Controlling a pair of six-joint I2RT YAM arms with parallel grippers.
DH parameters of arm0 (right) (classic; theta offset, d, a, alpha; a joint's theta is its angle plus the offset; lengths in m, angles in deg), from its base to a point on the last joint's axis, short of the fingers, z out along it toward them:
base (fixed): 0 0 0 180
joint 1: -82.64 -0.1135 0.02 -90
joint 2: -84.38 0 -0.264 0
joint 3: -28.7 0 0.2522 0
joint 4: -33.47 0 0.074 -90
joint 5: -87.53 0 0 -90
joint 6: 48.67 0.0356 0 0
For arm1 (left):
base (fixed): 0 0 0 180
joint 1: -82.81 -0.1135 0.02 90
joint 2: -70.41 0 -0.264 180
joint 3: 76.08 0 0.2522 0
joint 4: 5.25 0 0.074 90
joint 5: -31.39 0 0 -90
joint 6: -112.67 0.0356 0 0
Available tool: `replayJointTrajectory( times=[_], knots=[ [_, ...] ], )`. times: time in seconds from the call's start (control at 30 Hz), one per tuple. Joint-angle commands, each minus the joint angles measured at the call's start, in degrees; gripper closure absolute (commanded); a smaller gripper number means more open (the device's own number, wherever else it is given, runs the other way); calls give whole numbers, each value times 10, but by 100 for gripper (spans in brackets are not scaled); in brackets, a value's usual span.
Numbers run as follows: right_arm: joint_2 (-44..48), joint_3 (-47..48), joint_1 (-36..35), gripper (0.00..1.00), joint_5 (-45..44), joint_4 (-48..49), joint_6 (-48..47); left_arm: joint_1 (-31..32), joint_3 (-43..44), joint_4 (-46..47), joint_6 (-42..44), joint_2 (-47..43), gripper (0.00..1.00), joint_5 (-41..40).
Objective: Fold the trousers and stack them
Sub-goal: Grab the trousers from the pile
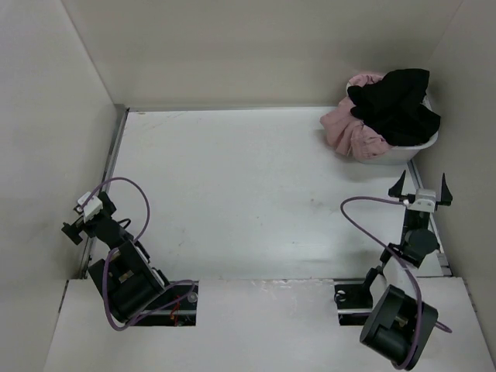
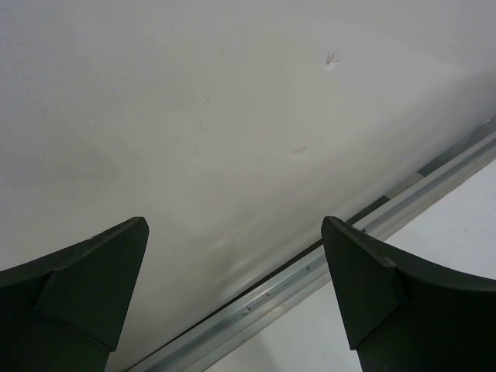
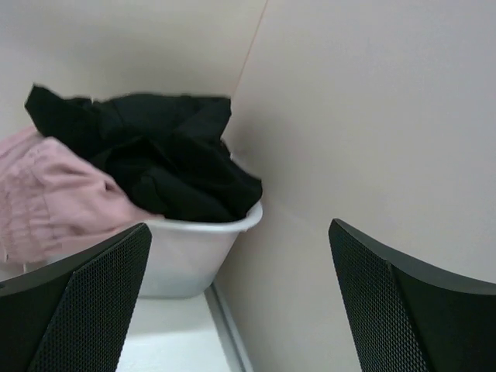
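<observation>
— What does the overhead view show?
— A smooth white bench (image 1: 232, 194). In its far right corner, a round white plastic tub (image 1: 403, 155) holds crumpled black trousers (image 1: 395, 108) heaped over soft pink trousers (image 1: 349, 132), which spill over the rim. The left jaws, spread, sit at the bench's left edge. The right jaws, also spread, sit near the tub.
— And the left wrist view?
— Dark wedge-shaped jaws, wide apart, face a matte wall (image 2: 194, 116) and a metal rail (image 2: 310, 271).
— The right wrist view?
— Mesh-textured jaws, apart, frame the tub beside a pale side wall (image 3: 372, 116).
</observation>
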Motion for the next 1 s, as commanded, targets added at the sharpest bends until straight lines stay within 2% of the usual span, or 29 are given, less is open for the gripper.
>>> replayJointTrajectory(
  times=[0.0,0.07,0.17,0.23,0.3,0.37,0.47,0.53,0.63,0.7,0.73,0.8,0.87,0.97],
  knots=[
    [55,-60,-19,0,-1,50,-20,3,-13,122,-7,2,0,6],
    [95,-37,-43,0,-8,29,-33,3,-13,122,-7,2,0,6],
    [144,29,-80,0,-22,-57,-45,8,-7,122,2,6,0,1],
    [130,109,-128,0,-20,-114,-30,17,-1,118,19,-16,0,5],
    [78,202,-199,0,-41,-167,4,63,13,91,77,-93,0,10],
    [17,323,-267,0,-117,-296,57,132,60,0,149,-168,0,26],
    [-143,571,-313,0,-248,-554,110,241,200,-216,162,-223,0,49],
    [-234,693,-319,0,-286,-656,111,311,307,-383,165,-203,0,65],
    [-341,816,-319,0,-327,-712,104,413,484,-655,142,-127,0,97],
    [-407,885,-320,0,-309,-774,134,445,585,-798,101,-64,0,172],
    [-452,929,-313,0,-284,-811,144,449,626,-844,76,-36,0,221],
    [-553,1056,-294,0,-260,-944,173,450,688,-901,30,9,0,302],
    [-641,1170,-274,0,-268,-1040,231,451,722,-926,9,43,0,341],
    [-701,1220,-245,0,-264,-1054,299,455,723,-926,11,61,0,349]
  ],
)
